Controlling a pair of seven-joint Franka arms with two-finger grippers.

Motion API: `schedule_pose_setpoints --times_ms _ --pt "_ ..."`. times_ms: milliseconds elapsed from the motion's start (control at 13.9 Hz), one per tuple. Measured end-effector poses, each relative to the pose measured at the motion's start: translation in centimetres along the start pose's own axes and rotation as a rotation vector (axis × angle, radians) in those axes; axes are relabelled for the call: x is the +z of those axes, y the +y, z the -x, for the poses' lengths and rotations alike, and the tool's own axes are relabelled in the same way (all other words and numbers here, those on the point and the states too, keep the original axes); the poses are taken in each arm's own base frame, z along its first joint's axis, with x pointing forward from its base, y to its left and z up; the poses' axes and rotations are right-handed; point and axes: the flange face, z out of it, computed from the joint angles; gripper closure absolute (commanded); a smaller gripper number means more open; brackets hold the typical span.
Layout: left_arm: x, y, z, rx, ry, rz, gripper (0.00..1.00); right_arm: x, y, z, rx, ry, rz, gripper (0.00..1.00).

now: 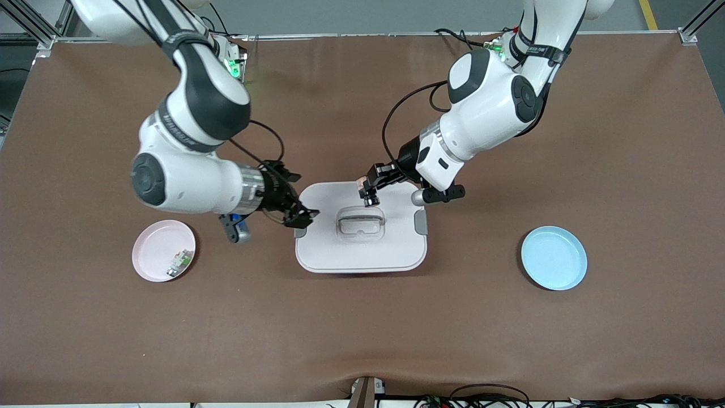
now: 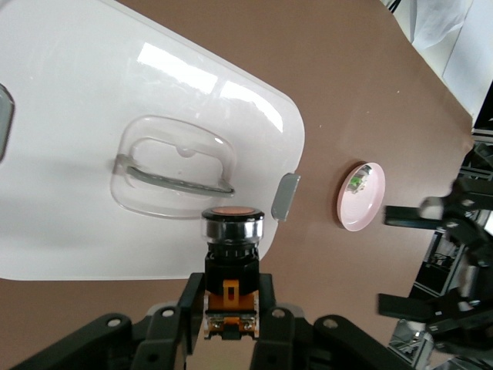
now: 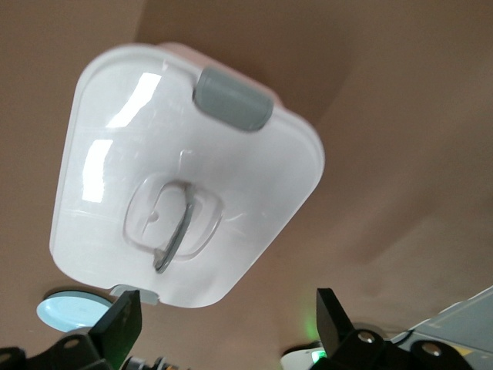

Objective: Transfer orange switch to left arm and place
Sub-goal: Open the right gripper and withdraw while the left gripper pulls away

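Note:
My left gripper (image 1: 368, 190) (image 2: 229, 299) is shut on the orange switch (image 1: 371, 199) (image 2: 231, 231). It grips the black body, and the orange face points away from the fingers. The switch hangs over the part of the white box (image 1: 362, 252) (image 2: 77, 154) (image 3: 231, 162) nearest the robots' bases, close to its recessed handle (image 1: 361, 222). My right gripper (image 1: 300, 218) (image 3: 227, 316) stands open with nothing between its fingers. It is beside the box's grey latch at the right arm's end and also shows in the left wrist view (image 2: 447, 262).
A pink plate (image 1: 153, 246) (image 2: 363, 202) holding a small green-and-white component (image 1: 180, 262) lies toward the right arm's end. A blue plate (image 1: 554, 258) (image 3: 65, 311) lies toward the left arm's end. Brown table (image 1: 362, 340) surrounds the box.

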Motion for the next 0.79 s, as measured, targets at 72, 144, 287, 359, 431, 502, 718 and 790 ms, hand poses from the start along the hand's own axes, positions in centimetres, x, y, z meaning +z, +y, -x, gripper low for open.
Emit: schedule_pose_setpoints --times_ms 72,144,287,359,431,502,718,790 --pt "-0.4 -0.2 -0.1 0.011 -0.003 -0.019 0.97 -1.2 0.7 -1.6 -0.030 0.014 0.017 0.00" --pt "-0.8 -0.4 -0.3 0.024 -0.004 -0.040 0.97 -2.2 1.5 -3.1 -0.062 0.029 0.041 0.00" --pt "-2.2 -0.9 -0.8 0.044 -0.001 -0.079 0.97 -3.9 2.9 -5.7 -0.117 0.059 0.081 0.00" --pt "-2.9 -1.3 -1.1 0.049 -0.002 -0.103 0.97 -4.7 3.6 -7.0 -0.147 0.069 0.100 0.00" --pt "-3.6 -1.6 -1.4 0.049 0.005 -0.134 0.97 -5.5 4.4 -8.5 -0.179 0.080 0.119 0.00" --pt "-4.4 -2.0 -1.6 0.051 0.012 -0.166 0.97 -6.4 5.2 -10.1 -0.209 0.091 0.136 0.00" --pt "-7.1 -3.4 -2.3 0.045 0.008 -0.248 0.97 -9.1 7.6 -14.8 -0.304 0.145 0.178 0.00" --pt "-8.2 -4.1 -2.8 0.038 0.006 -0.271 0.97 -9.8 8.1 -16.0 -0.336 0.157 0.184 0.00"
